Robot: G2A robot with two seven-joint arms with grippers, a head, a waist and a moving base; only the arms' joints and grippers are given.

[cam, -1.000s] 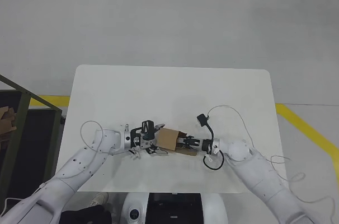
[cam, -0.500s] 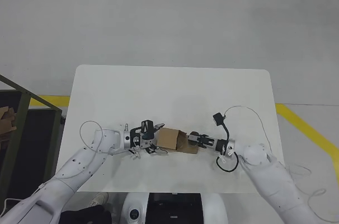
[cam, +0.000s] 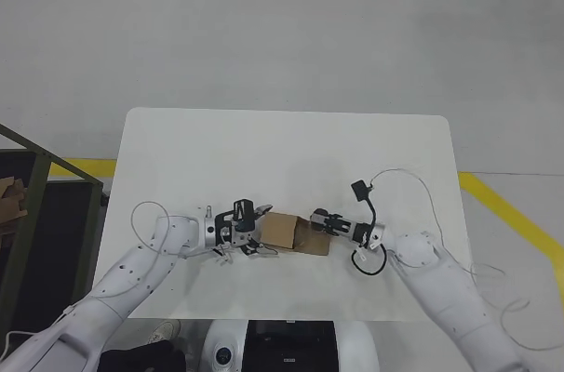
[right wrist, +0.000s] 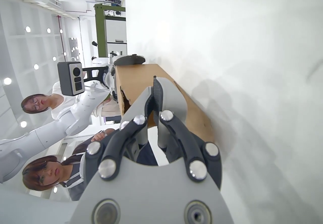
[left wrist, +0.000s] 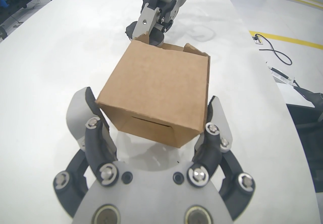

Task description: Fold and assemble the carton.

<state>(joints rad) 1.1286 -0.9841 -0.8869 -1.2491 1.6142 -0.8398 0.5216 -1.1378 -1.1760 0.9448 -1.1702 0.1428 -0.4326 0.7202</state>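
Note:
A brown carton (cam: pixel 284 232) lies on its side on the white table (cam: pixel 282 149), near the front edge. My left gripper (cam: pixel 261 230) is open and straddles its closed end, one finger at each side (left wrist: pixel 88 99). In the left wrist view the carton (left wrist: pixel 161 89) shows a slit in its near face and loose flaps at the far end. My right gripper (cam: pixel 317 223) is shut, its tips (left wrist: pixel 141 33) against an upright flap at that open far end. The right wrist view shows the shut fingers (right wrist: pixel 154 84) in front of the carton (right wrist: pixel 136 76).
A thin white cable (cam: pixel 394 177) loops over the table beside the right arm. A green-framed rack (cam: pixel 40 177) with flat cardboard (cam: pixel 3 209) stands off the table's left edge. The back half of the table is bare.
The right gripper pulled out of the carton's open end, drew back, then returned to the flap's upper edge with the wrist turned. The left gripper and carton stayed put.

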